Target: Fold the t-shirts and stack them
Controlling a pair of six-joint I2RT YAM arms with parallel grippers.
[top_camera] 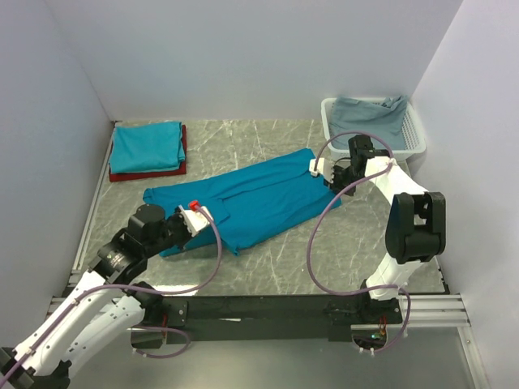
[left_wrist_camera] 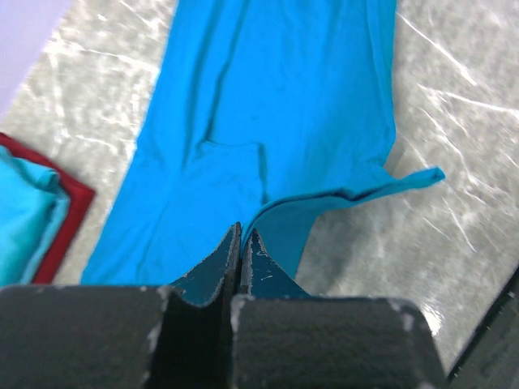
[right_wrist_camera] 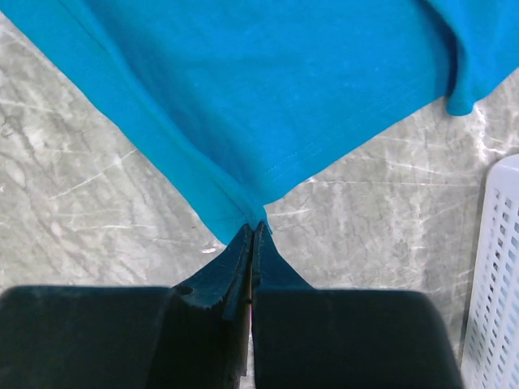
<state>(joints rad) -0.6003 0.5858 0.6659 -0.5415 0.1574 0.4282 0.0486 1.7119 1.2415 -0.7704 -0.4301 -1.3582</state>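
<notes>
A teal t-shirt lies stretched across the centre of the surface. The left claw pinches its lower-left edge, the right claw its lower-right corner. Uneven pulling may slip the thin corner free, wrinkling the fold.

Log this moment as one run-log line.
left gripper: shut on teal t-shirt | right gripper: shut on its corner | folded stack: far left | basket: far right
</notes>
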